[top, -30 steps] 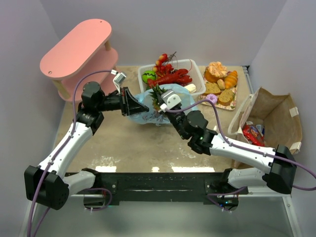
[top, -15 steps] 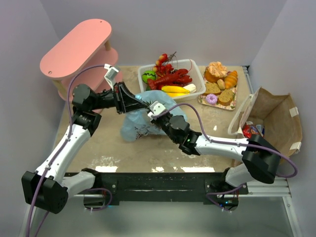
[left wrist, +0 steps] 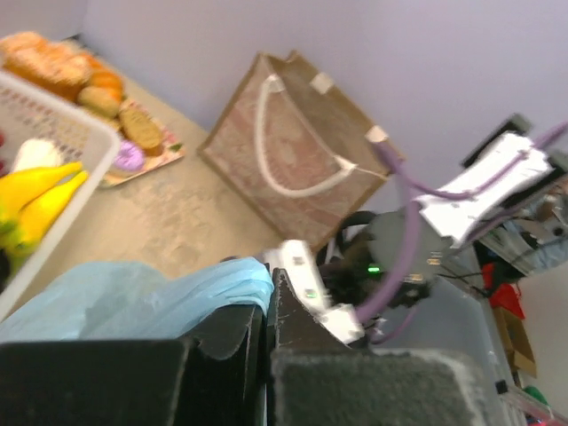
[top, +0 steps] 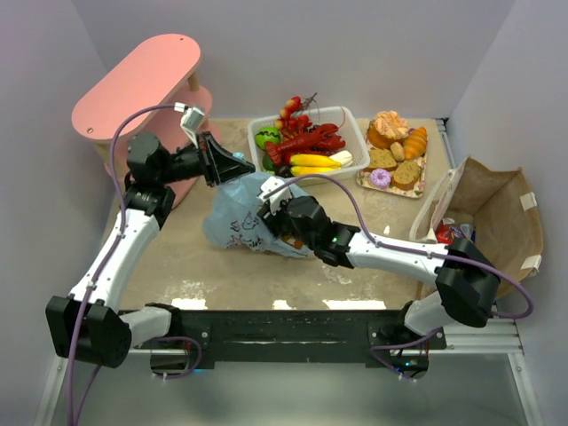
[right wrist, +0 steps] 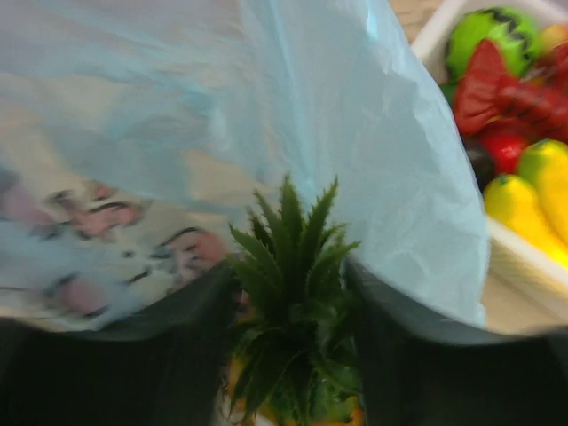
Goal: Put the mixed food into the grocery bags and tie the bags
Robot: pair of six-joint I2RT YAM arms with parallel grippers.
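The light-blue plastic grocery bag lies at mid-table, its mouth facing right. My left gripper is shut on the bag's upper rim; in the left wrist view the blue film is pinched between the closed jaws of that left gripper. My right gripper reaches into the bag's mouth. In the right wrist view the right gripper is open, and the pineapple sits between the spread fingers, leaves pointing into the bag. The brown paper bag stands at the right with a red packet inside.
A white basket behind the blue bag holds the red lobster, yellow bananas and a green ball. A tray of breads lies to its right. A pink two-tier shelf stands at the back left.
The left gripper pulled the bag's rim left and back. The right arm lowered the pineapple into the bag, and its jaws went from shut to open.
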